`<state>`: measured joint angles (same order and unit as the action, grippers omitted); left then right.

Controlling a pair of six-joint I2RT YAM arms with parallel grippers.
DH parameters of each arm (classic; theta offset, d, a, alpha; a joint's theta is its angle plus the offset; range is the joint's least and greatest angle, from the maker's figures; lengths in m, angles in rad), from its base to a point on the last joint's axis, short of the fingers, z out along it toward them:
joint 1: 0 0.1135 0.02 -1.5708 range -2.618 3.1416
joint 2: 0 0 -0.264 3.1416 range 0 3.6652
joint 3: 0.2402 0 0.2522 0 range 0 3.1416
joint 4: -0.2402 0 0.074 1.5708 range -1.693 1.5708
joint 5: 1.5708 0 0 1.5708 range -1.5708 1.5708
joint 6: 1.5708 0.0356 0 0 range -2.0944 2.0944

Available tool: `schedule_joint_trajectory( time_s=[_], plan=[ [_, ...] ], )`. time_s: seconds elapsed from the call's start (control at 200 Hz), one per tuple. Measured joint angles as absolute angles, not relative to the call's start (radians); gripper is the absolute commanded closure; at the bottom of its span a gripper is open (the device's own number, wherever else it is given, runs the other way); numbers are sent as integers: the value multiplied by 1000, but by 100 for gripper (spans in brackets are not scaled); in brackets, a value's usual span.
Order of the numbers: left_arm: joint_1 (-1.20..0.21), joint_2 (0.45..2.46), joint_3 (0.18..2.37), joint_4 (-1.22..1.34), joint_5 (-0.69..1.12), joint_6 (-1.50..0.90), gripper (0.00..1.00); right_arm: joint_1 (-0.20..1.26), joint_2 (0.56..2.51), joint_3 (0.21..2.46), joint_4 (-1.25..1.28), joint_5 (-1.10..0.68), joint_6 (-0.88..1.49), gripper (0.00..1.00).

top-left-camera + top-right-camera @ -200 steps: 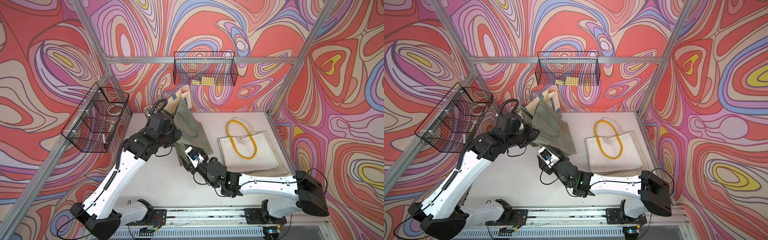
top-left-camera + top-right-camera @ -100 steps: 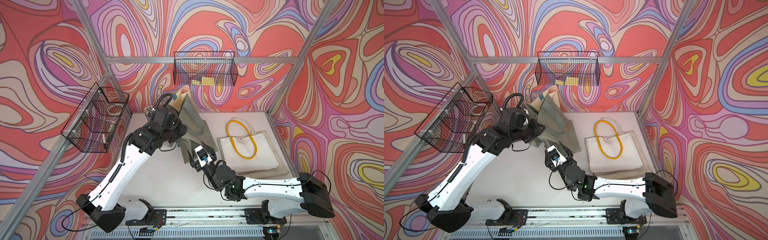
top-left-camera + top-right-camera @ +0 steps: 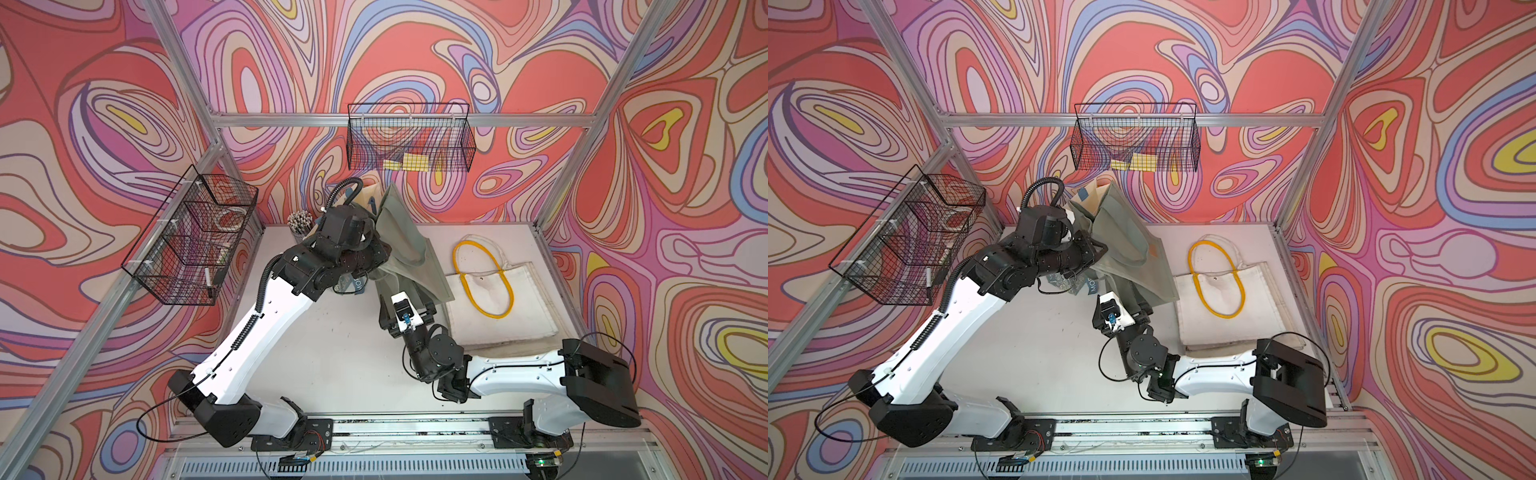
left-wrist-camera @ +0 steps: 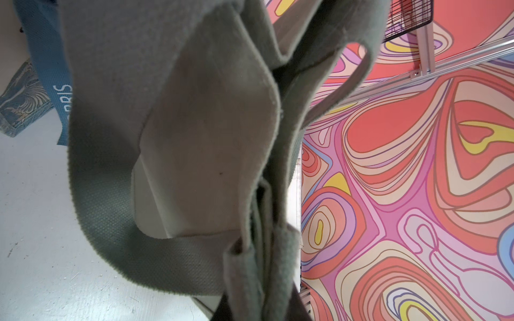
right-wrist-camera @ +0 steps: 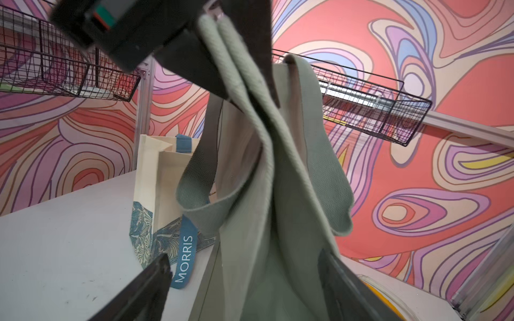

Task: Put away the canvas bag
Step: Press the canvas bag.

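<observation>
Under the left fingers (image 5: 256, 41), a limp sage-green canvas bag (image 3: 411, 249), apparently cream-lined.

A white bag with yellow handles (image 3: 530, 307) is lying flat on the table (image 3: 332, 357). Two wire baskets, one at the back (image 3: 409, 141) and one at the side (image 3: 191, 245), are hanging on the walls. A cup of sticks (image 3: 300, 220) is standing near the back corner.

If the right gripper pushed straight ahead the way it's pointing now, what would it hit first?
The green canvas bag: its hanging body lies just ahead of the right gripper, between its open jaws. The left gripper holds its straps above. The exact gap is unclear.
</observation>
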<state>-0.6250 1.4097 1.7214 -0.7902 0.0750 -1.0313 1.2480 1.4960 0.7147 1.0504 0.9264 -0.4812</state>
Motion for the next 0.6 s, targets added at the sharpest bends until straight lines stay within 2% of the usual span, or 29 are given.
schedule_joint_trajectory(
  time_s=[0.371, 0.511, 0.601],
  plan=[
    [-625, 1455, 1768, -789, 84, -1020, 100, 1208, 1237, 596, 914, 878, -377, 10],
    [-628, 1470, 1785, -789, 95, -1017, 100, 1150, 1224, 595, 851, 838, -345, 4],
    [-630, 1471, 1786, -789, 102, -1017, 100, 1075, 1203, 594, 781, 750, -276, 4]
  ],
)
